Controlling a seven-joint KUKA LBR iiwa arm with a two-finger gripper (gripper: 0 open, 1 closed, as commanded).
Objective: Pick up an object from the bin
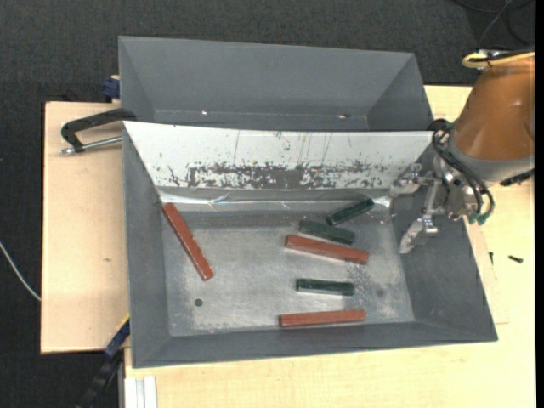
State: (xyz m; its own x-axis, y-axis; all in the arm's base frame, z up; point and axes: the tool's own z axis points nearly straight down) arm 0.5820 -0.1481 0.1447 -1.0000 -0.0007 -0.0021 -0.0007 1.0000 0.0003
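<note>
My gripper hangs over the right side of the bin, above the sloping right wall and clear of the floor. Nearest to it, to its left, a short dark green stick lies tilted by the back wall. Beside that lies another dark green piece, and just in front of it a red-brown stick lies slanted. Nothing shows in the gripper.
A dark green stick lies in the middle front and a red-brown stick along the front wall. A long red-brown stick lies diagonally at the left. The arm with its orange cover comes in over the right rim.
</note>
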